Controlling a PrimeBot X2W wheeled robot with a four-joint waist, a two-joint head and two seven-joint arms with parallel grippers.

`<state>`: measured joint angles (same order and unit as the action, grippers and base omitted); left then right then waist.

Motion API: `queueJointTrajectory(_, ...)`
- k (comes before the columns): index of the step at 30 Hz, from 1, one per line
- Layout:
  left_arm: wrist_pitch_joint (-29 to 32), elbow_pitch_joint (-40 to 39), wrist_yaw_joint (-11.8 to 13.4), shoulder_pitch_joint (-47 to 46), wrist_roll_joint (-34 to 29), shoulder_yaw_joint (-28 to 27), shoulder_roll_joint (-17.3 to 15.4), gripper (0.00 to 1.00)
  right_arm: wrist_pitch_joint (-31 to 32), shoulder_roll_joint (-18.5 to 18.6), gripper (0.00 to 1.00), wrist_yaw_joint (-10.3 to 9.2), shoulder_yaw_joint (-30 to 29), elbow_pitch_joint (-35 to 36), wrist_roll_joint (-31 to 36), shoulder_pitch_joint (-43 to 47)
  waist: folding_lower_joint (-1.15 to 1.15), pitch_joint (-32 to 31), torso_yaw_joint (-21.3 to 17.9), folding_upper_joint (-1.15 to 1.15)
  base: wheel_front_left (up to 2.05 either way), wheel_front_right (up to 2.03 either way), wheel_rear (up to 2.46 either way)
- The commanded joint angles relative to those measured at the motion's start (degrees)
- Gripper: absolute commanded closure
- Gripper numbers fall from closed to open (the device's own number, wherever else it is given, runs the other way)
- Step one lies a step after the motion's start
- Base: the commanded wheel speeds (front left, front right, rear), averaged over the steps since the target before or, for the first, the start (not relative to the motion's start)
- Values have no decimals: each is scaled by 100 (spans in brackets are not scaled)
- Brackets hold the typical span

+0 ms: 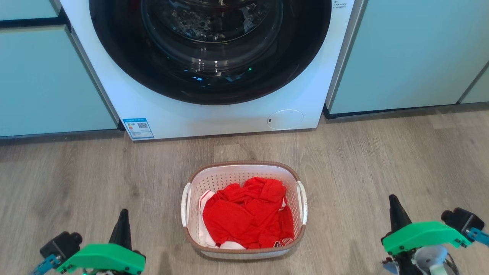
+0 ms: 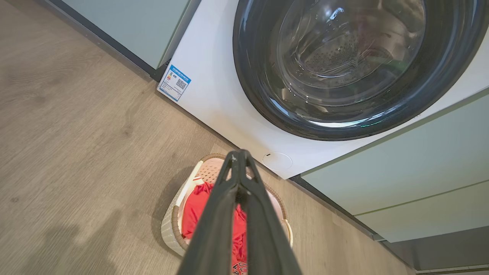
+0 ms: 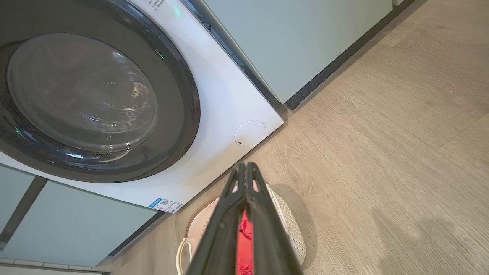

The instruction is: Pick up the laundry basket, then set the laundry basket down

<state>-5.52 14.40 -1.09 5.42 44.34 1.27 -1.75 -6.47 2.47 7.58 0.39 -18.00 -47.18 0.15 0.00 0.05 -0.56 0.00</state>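
Note:
The laundry basket (image 1: 244,173) stands on the wooden floor in front of the washer, white and perforated with a brown rim and a white handle on each side. Red clothing (image 1: 248,214) fills it. My left gripper (image 1: 123,212) is at the lower left, shut, well apart from the basket's left handle (image 1: 185,204). At the lower right my right gripper (image 1: 393,198) is shut too, clear of the right handle (image 1: 303,202). Both wrist views look down past closed fingers, the left gripper (image 2: 238,153) and the right gripper (image 3: 245,165), at the laundry basket (image 2: 170,229) (image 3: 290,225) below.
A white front-loading washer (image 1: 214,118) with a dark round door stands just behind the basket. Pale green cabinet fronts (image 1: 49,80) flank it on both sides. Open wooden floor (image 1: 382,160) lies left and right of the basket.

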Motion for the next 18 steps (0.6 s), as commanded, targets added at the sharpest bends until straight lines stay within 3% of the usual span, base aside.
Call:
queueJointTrajectory(1,31,-147,-63,-327,166,-134,-66,100,32,105,100,-4,15,212,-170,-326,0,0,1,0,0,0,0)
queueJointTrajectory(18,318,-119,-205,-532,1305,-292,-79,100,310,120,100,-5,-117,260,-1271,-398,0,4,15,0,0,0,0)
